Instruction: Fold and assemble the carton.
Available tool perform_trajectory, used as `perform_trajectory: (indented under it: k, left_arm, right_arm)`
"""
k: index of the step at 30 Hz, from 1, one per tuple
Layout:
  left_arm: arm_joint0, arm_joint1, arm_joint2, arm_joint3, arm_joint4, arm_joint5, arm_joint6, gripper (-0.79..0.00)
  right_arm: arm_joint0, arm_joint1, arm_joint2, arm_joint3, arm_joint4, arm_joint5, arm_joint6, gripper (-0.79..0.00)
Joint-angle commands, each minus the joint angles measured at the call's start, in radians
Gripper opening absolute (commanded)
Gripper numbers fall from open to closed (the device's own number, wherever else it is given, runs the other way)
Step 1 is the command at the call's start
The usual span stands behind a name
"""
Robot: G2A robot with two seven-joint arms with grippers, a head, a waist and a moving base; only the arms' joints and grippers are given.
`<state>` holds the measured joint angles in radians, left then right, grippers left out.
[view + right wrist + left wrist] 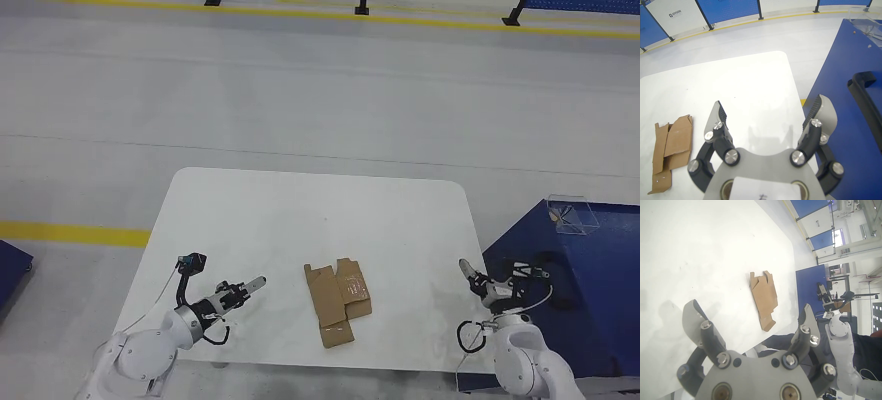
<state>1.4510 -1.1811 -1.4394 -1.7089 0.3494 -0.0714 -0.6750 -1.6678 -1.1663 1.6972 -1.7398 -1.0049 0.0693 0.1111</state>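
You have the carton (338, 300) lying flattened on the white table (300, 210), close to the edge nearest the robot and roughly midway between the two arms. It is plain brown cardboard, unassembled, with a longer strip and a shorter panel side by side and notched flaps at the end facing away from the robot. In the left wrist view the carton (764, 298) shows one flap at its robot-side end curling slightly up off the table. Your left end effector (255, 284) sits above the table to the left of the carton, apart from it and pointing toward it; its jaws are spread wide with nothing between them, as you can see in its own view (748, 306). Your right end effector (466, 268) is at the table's right edge, well apart from the carton, and it too is spread wide and empty (768, 100). In the right wrist view one finger (719, 111) hangs over the table and the other over the blue surface (844, 75) beside it, while the carton (672, 144) lies off to the side.
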Motion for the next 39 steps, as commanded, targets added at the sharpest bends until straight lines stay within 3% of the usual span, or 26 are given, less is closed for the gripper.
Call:
perform_trajectory:
  k: [1, 3, 7, 13, 17, 19, 25, 28, 33, 39]
  left_arm:
    - [0.0, 0.0, 0.0, 0.0, 0.0, 0.0, 0.0, 0.0]
    - [-0.003, -0.007, 0.017, 0.01, -0.073, -0.006, 0.032, 0.0]
    - [-0.057, -0.025, 0.12, 0.096, -0.143, -0.071, 0.069, 0.0]
    - [-0.163, -0.057, 0.266, 0.256, -0.22, -0.145, 0.11, 0.0]
    - [-0.214, -0.07, 0.317, 0.341, -0.269, -0.205, 0.084, 0.0]
    - [-0.219, -0.071, 0.325, 0.351, -0.278, -0.221, 0.057, 0.0]
    - [-0.219, -0.071, 0.325, 0.351, -0.278, -0.221, 0.057, 0.0]
    - [-0.224, -0.075, 0.338, 0.363, -0.336, -0.19, 0.015, 0.0]
    - [-0.299, -0.097, 0.417, 0.465, -0.313, -0.159, 0.04, 0.0]
    - [-0.358, -0.122, 0.47, 0.568, -0.335, -0.176, 0.072, 0.0]
  right_arm:
    - [0.023, -0.005, 0.015, -0.019, 0.127, 0.01, 0.044, 0.0]
    - [0.068, -0.007, 0.033, -0.014, 0.387, -0.007, 0.251, 0.0]
    - [0.189, 0.0, 0.009, 0.078, 0.523, -0.086, 0.482, 0.0]
    - [0.395, 0.009, -0.076, 0.303, 0.813, -0.185, 0.967, 0.0]
    - [0.536, 0.008, -0.144, 0.497, 0.984, -0.158, 1.223, 0.0]
    - [0.574, 0.007, -0.164, 0.554, 0.995, -0.124, 1.249, 0.0]
    - [0.571, 0.007, -0.165, 0.553, 1.003, -0.124, 1.249, 0.0]
    - [0.571, 0.007, -0.158, 0.561, 1.142, -0.103, 1.352, 0.0]
    - [0.619, -0.001, -0.217, 0.664, 1.065, -0.286, 1.172, 0.0]
    - [0.692, -0.02, -0.315, 0.801, 1.021, -0.423, 1.075, 0.0]
